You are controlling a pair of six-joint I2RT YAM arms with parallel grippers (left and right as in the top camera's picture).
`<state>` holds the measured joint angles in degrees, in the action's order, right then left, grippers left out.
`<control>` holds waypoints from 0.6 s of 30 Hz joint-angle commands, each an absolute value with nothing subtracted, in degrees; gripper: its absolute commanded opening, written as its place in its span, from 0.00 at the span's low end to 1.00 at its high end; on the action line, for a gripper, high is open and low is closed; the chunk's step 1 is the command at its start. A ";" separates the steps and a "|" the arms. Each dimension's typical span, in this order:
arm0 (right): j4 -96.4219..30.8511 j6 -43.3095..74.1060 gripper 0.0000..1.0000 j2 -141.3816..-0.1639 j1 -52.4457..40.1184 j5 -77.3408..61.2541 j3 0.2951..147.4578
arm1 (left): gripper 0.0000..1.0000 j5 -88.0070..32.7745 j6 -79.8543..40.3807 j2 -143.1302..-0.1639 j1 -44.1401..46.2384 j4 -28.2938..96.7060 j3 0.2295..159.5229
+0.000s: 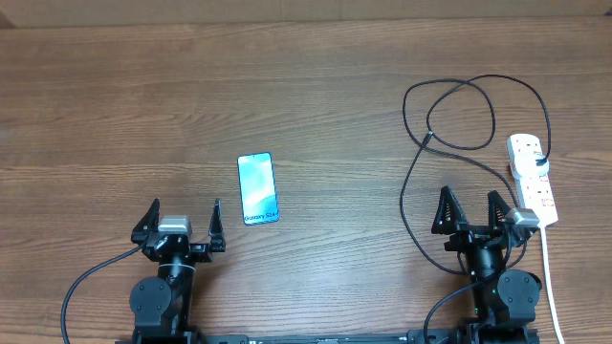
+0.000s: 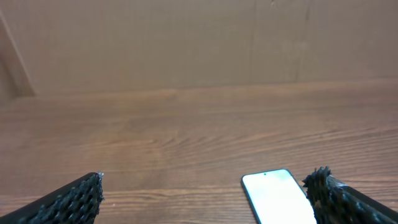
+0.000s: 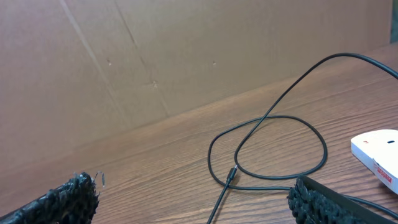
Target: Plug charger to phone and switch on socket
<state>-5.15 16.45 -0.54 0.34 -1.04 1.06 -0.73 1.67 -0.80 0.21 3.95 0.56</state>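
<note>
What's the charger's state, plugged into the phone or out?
Out: the charger coils at the right, well apart from the phone.

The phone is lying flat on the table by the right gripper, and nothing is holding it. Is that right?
Not quite. The phone lies flat on the table by the left gripper, not the right gripper, which is over by the cable. The overhead view shows it. Nothing is holding it.

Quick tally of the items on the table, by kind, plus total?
Phone: 1
Black cable: 1
White power strip: 1
Total: 3
</note>
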 commanded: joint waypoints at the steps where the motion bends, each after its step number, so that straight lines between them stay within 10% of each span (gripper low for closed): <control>1: -4.84 16.05 1.00 -0.16 0.38 -0.51 0.45 | 0.99 -3.77 2.15 -0.64 -0.36 2.15 0.30; 18: -4.84 16.05 1.00 -0.16 0.38 -0.54 0.45 | 1.00 -6.00 -7.68 -0.64 -0.36 3.11 1.21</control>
